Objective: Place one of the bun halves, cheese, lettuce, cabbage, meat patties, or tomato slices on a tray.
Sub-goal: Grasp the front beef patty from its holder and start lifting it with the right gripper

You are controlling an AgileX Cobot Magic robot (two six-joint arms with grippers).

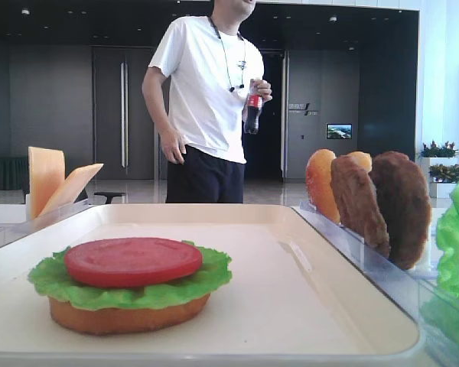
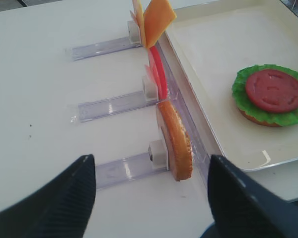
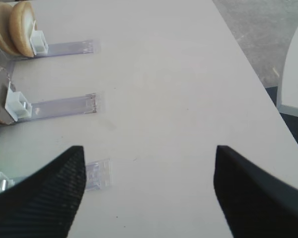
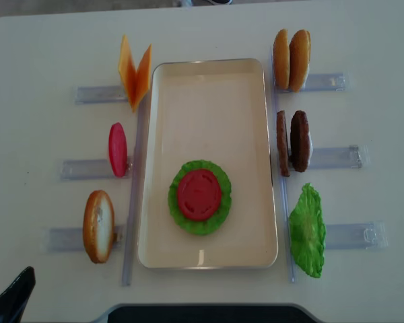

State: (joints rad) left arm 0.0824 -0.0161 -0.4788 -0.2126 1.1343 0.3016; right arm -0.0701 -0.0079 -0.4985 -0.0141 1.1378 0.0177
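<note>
bun half (image 1: pixel 128 315) flat | lettuce (image 1: pixel 130 284) + tomato slice (image 1: pixel 132 261) flat atop

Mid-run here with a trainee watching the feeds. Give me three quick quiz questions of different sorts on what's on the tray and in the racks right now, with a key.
1. True or false: the tomato slice lies directly on the bare tray.
2. Multiple choice: which items stand in the rack beside the tray's right edge, between the buns and the loose lettuce leaf? A) cheese slices B) meat patties C) tomato slices
3. Fill in: the right gripper hangs over the table with its jaws ____.

Key:
1. False; it lies on lettuce, which sits on a bun half.
2. B
3. Open, holding nothing.
</note>
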